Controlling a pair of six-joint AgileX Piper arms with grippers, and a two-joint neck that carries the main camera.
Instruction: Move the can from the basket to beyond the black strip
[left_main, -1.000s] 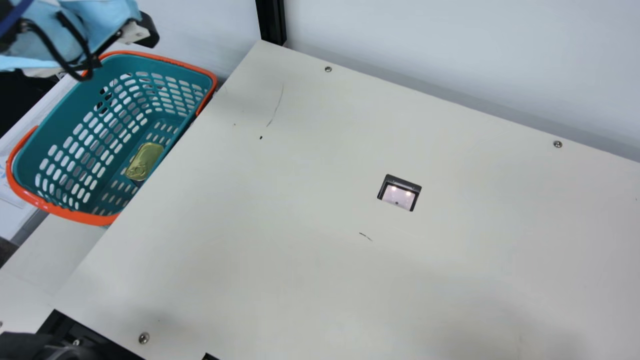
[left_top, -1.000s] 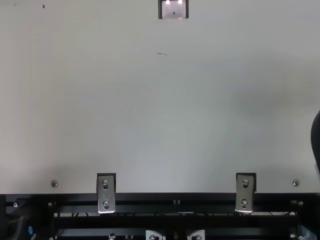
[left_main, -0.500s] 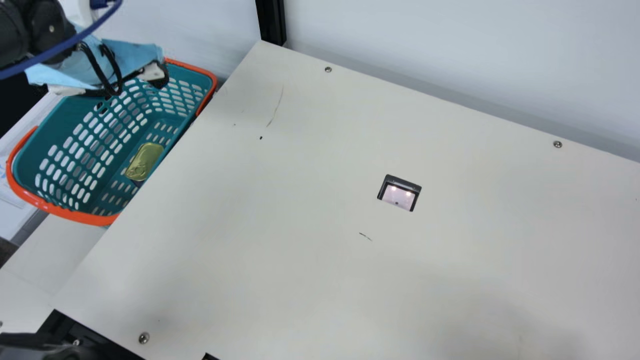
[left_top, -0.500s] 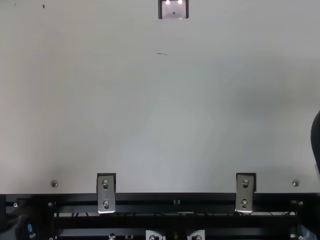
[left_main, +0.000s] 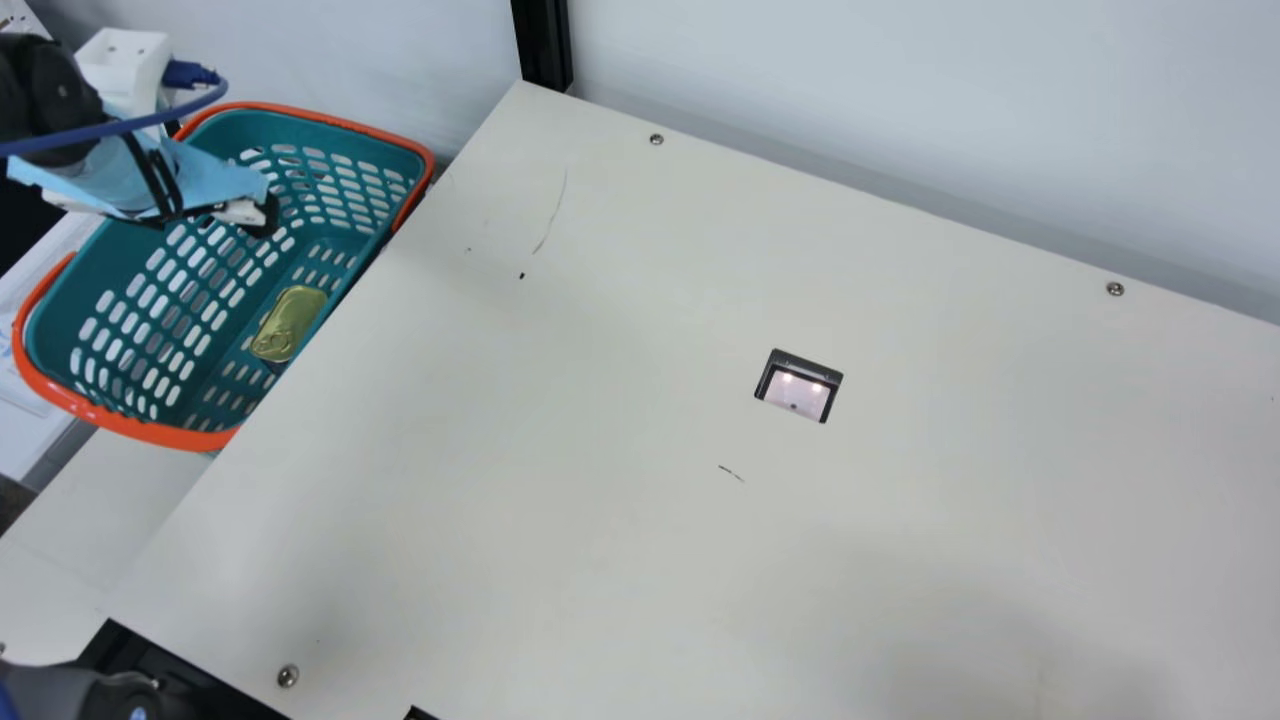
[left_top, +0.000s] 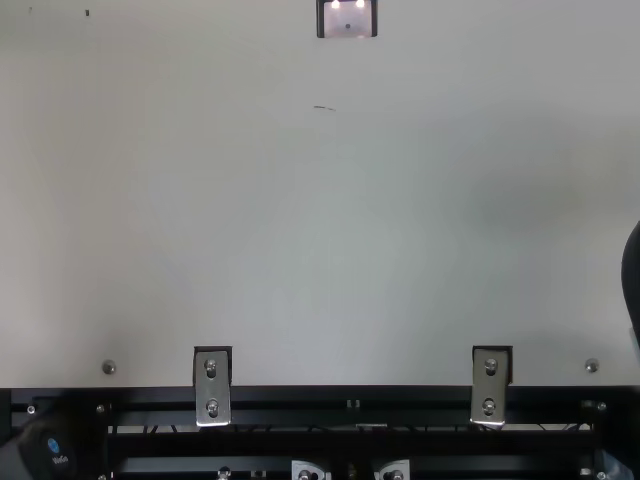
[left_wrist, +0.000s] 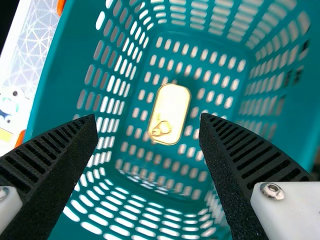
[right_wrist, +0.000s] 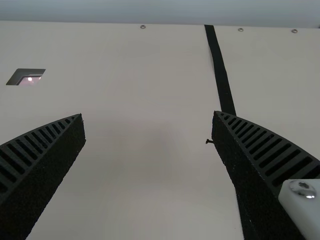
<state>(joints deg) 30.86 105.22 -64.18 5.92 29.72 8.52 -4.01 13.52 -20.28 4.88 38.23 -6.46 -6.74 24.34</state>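
In the main view the left gripper (left_main: 240, 212) has moved down and leftward over the last half second, so that the basket's (left_main: 160, 435) far rim shows again behind it; a second ago it was higher still. The can (left_main: 290, 322) and basket have kept their places.

The left gripper points down into the basket, its fingers spread wide with nothing between them. The can lies well below the fingertips, in line with the space between them, flat on the basket floor with its pull ring up. Blue cloth (left_main: 205, 172) bound with black ties wraps the gripper, and a blue cable (left_main: 110, 128) arches beside it.

The right gripper (right_wrist: 148, 115) also has its fingers spread and empty, over the table (left_main: 600, 550). The black strip (right_wrist: 220, 70) runs away past one of its fingertips and partly behind that finger; the hole (left_main: 800, 388) with lights in it is ahead, off toward the other finger's side.

The basket's slotted walls surround the can below the left gripper, and the wall on the table side stands between the can and the table.
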